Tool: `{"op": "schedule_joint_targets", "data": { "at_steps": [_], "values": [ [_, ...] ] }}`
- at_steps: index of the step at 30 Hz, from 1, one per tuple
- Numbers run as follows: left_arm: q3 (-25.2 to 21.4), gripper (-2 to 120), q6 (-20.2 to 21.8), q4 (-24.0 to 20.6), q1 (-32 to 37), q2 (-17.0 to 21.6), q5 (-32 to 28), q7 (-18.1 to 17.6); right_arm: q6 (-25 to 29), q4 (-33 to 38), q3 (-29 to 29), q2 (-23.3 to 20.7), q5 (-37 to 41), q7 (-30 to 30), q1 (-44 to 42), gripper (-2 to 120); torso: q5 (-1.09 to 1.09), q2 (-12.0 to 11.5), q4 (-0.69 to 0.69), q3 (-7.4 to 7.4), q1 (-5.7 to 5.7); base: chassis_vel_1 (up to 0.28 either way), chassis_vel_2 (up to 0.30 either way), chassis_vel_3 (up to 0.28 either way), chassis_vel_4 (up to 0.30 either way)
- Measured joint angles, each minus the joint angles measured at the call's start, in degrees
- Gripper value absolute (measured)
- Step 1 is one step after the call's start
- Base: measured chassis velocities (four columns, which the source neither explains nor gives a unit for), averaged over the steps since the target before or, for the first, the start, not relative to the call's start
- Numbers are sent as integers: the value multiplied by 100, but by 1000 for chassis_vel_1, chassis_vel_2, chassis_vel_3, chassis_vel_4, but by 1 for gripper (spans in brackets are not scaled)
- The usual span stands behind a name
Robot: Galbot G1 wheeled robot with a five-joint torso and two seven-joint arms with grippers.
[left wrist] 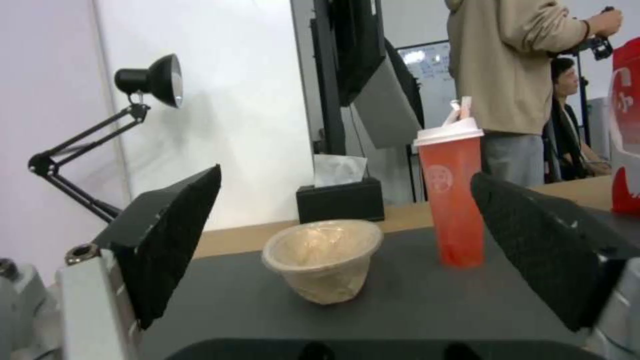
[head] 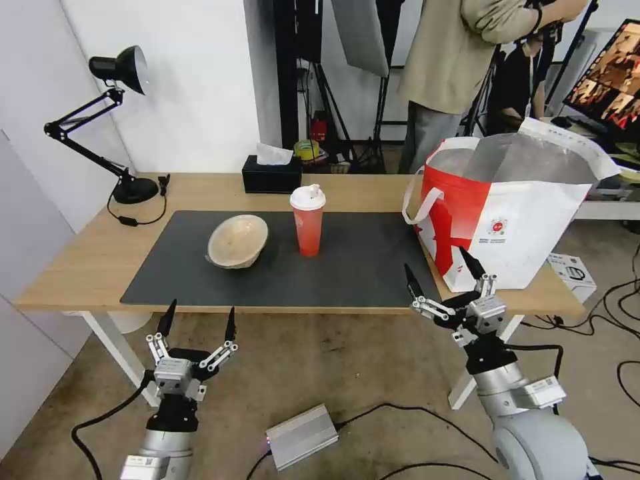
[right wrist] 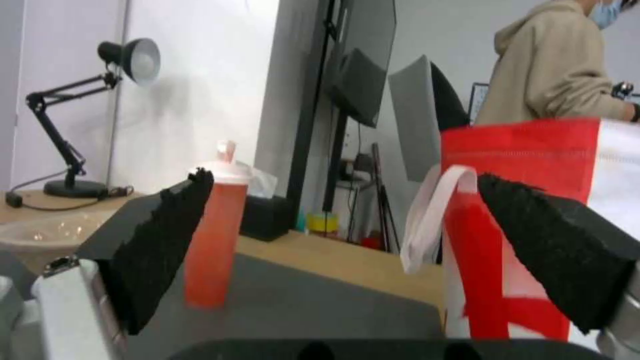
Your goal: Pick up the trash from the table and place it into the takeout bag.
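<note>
A white wall (head: 193, 87) stands behind, with a dark stand (head: 297, 73) and a grey panel (head: 360, 33) beside it. The floor (head: 347, 373) is brownish carpet strewn with black cables (head: 620, 300); a silver box (head: 301, 437) lies on it. A screen (head: 610, 73) glows at far right, tripods (head: 333, 113) behind.
</note>
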Motion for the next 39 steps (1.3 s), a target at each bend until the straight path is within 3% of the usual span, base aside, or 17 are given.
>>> {"op": "schedule_joint_targets", "data": {
  "at_steps": [18,39],
  "values": [
    [-128,100,76,93,-123,191,-164,-16,398,-247,52,311,-349,-250,-587,100,0,0,0,0,0,0,0,0,0],
    [-105,100,-15,112,-9,140,-117,-1,481,-214,-18,377,-378,-269,-676,100,1,0,0,0,0,0,0,0,0]
  ]
}}
